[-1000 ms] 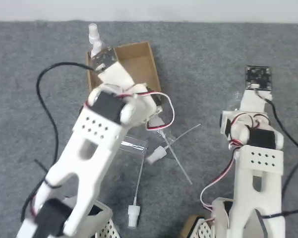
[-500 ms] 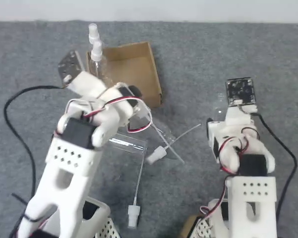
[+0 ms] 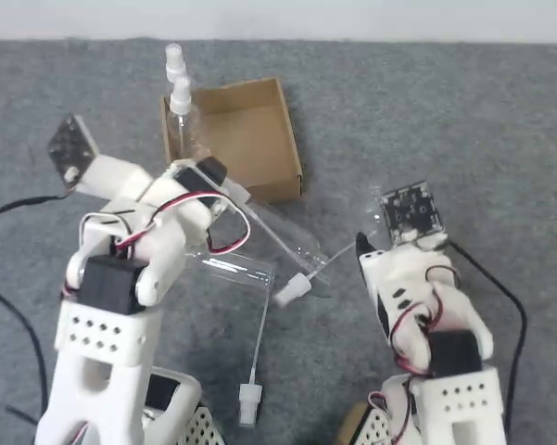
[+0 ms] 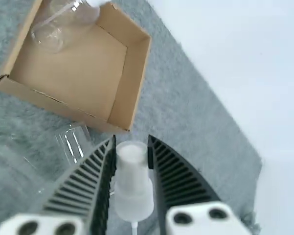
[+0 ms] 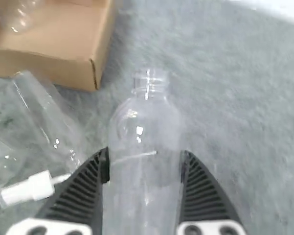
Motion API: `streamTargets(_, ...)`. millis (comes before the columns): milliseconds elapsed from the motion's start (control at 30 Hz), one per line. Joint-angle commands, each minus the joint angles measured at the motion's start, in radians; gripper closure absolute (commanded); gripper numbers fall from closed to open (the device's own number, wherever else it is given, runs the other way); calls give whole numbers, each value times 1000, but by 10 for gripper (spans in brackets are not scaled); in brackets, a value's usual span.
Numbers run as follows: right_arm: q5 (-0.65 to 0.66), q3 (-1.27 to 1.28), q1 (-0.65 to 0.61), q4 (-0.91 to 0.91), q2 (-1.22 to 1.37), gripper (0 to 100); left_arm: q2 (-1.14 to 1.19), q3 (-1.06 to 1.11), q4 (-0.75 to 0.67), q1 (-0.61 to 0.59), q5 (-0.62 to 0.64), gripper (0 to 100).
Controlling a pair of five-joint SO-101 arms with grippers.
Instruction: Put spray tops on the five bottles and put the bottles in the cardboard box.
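Moved since the earlier frames: left arm swung off the cardboard box [image 3: 250,130] toward the table's left side; right arm drew in toward the middle.

Item 1. Left gripper [image 4: 132,147]: jaws pinching a white spray top [image 4: 133,181] by its head, held above the carpet just beside the box's near wall.

Item 2. Right gripper [image 5: 144,157]: jaws closed around the body of an open bottle [image 5: 144,122], neck bare and pointing toward the box, held over the carpet near the box's corner.

Item 3. Two capped bottles [image 3: 179,97]: stood at the box's far left corner.

Item 4. Loose stock on the carpet between the arms: two clear bottles lying down [image 5: 39,112], one spare top [image 3: 292,290] near the right gripper, and another spare top [image 3: 250,403] nearer the arm bases.

Step in hand, as judged: mating a top to an uncapped bottle, one part in each gripper, the two well apart.

Next move called for: bringing the held top's tube in line with the bare neck, feeding it in, then seating the head squarely; any tilt would likely catch the tube on the rim.
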Motion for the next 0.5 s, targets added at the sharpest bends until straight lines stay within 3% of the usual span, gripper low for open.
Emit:
streamTargets(0,15,31,-18,-61,-110,965,-54,22,-84,-26,32,990)
streamTargets(167,48,95,-68,-70,-211,966,-95,74,-160,-72,35,990)
streamTargets(467,63,244,-162,-176,-323,969,-196,108,-166,-129,106,990)
